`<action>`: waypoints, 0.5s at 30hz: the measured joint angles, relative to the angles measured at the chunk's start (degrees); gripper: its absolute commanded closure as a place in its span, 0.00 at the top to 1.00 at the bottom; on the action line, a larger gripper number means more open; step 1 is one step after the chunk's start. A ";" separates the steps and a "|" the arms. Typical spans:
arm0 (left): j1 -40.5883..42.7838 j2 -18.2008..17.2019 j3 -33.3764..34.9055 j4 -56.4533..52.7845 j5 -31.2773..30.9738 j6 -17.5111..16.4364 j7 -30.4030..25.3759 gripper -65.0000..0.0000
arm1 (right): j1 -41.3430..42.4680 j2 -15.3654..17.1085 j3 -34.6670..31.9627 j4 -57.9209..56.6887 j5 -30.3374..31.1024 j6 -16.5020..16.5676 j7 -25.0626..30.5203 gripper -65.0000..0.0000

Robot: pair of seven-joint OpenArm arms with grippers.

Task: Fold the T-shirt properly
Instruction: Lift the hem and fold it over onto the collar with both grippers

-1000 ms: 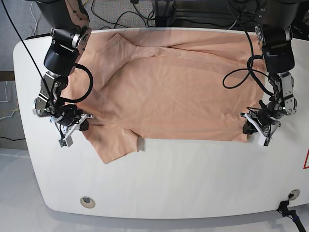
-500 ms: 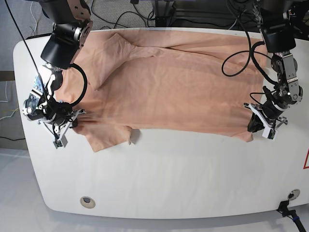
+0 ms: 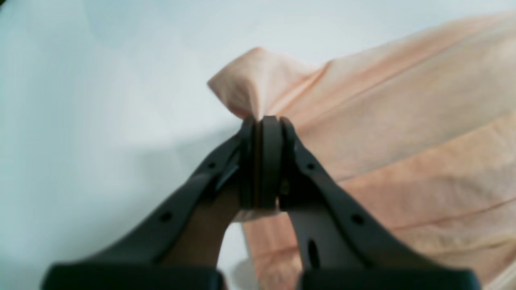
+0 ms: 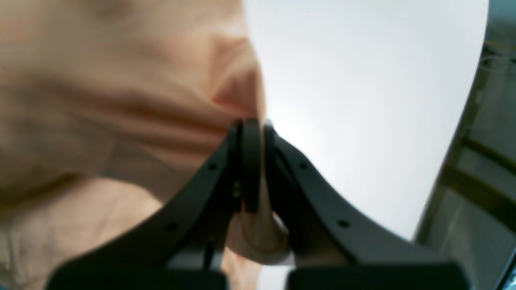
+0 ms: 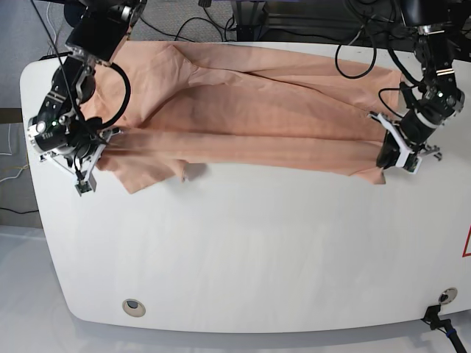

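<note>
The salmon-peach T-shirt (image 5: 250, 110) lies across the far half of the white table (image 5: 257, 250), with its near edge raised and drawn back in a long fold. My left gripper (image 5: 388, 158), on the right of the base view, is shut on the shirt's near right corner. In the left wrist view the left gripper (image 3: 262, 121) pinches a peak of the T-shirt (image 3: 403, 133). My right gripper (image 5: 92, 168), at the left, is shut on the cloth by the sleeve. Up close, the right gripper (image 4: 252, 123) clamps a fold of the T-shirt (image 4: 121, 100).
Black cables (image 5: 184, 26) and a dark frame lie beyond the table's far edge. A round hole (image 5: 132, 306) sits near the front left corner and a cable fitting (image 5: 444, 296) at the front right. The right wrist view shows the table's edge close by (image 4: 475, 121).
Both grippers have moved toward the far side of the table and lifted, carrying the shirt's near edge back with them. The sleeve at the left has been dragged along.
</note>
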 measured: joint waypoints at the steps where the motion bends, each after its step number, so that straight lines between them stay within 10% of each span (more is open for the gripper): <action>1: 0.35 0.00 -0.72 0.96 -0.22 0.04 1.64 0.00 | -0.70 -0.46 -0.07 0.44 0.04 0.02 -0.68 0.00; 15: 2.05 -0.15 -11.65 3.48 0.81 -1.09 15.56 0.00 | -11.78 -1.05 0.02 3.80 6.23 -0.13 -2.10 0.00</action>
